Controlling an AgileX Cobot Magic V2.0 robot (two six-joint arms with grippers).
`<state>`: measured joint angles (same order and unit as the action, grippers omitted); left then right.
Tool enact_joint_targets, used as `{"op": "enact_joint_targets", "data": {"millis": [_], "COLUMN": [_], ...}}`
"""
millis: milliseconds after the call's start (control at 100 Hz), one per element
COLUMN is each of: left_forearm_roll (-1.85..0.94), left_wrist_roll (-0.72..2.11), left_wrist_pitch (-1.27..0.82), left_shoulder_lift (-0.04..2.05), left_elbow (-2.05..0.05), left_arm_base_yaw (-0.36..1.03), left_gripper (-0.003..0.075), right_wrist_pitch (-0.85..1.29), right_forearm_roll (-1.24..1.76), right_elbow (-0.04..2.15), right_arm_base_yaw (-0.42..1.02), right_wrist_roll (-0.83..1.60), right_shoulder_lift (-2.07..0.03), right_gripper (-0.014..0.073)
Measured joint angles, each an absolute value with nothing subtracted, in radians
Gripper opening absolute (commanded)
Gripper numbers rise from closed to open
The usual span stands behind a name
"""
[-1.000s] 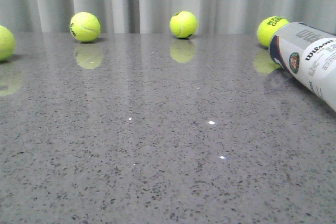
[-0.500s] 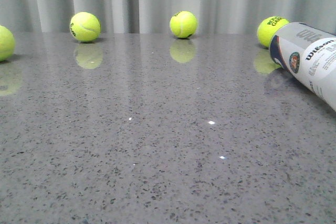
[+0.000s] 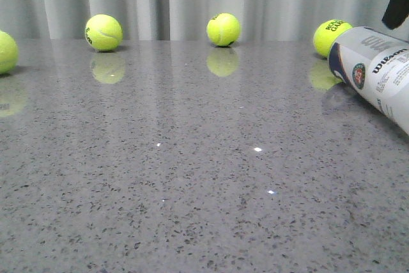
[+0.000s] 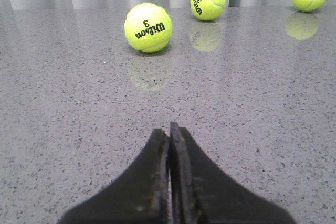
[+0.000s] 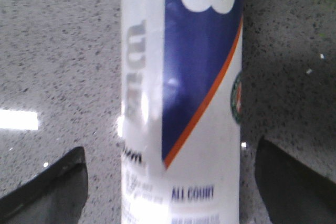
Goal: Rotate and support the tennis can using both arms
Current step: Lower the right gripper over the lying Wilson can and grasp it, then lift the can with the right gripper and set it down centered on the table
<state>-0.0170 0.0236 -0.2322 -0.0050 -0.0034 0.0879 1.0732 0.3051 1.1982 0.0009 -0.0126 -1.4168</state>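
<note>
Two black tools, left (image 4: 169, 129) pinched closed, right (image 5: 168, 182) spread wide astride glossy cylindrical tennis can (image 5: 181, 103)

Grey speckled table (image 3: 192, 177) before me: tennis can (image 3: 377, 71) on its side at 2 o'clock; four tennis balls (image 3: 223, 29) from 10 to 1 o'clock along far edge.

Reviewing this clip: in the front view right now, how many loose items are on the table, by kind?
Tennis balls: 4 —
Tennis can: 1 — tennis can, lying on its side at the right edge
Total: 5
</note>
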Motion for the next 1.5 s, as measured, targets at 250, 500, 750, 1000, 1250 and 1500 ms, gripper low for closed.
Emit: {"op": "enact_joint_targets", "data": {"millis": [250,500,750,1000,1250,1500], "left_forearm_roll": [-0.017,-0.017,-0.017,-0.017,-0.017,-0.017], "left_wrist_roll": [0.024,0.024,0.024,0.024,0.024,0.024], "left_wrist_pitch": [-0.232,-0.232,-0.232,-0.232,-0.232,-0.232], "left_shoulder_lift": [-0.005,-0.005,-0.005,-0.005,-0.005,-0.005], "left_elbow": [-0.003,-0.003,-0.003,-0.003,-0.003,-0.003], "left_arm_base_yaw": [0.088,0.088,0.088,0.088,0.088,0.088], "left_gripper": [-0.0021,-0.0021,-0.0021,-0.0021,-0.0021,-0.0021], "right_wrist_pitch": [1.048,1.03,1.03,1.11,1.164,1.197], "right_forearm_roll": [0.307,0.31,0.313,0.313,0.313,0.313], "right_elbow": [1.218,1.218,1.22,1.308,1.48,1.589], "right_arm_base_yaw": [0.001,0.001,0.001,0.022,0.143,0.289], "right_wrist_roll": [-0.013,-0.011,-0.011,0.051,0.237,0.542], "right_shoulder_lift": [-1.542,-1.573,-1.575,-1.581,-1.592,-1.649], "right_gripper": [0.0636,0.0475,0.0239,0.0239,0.0239,0.0239]}}
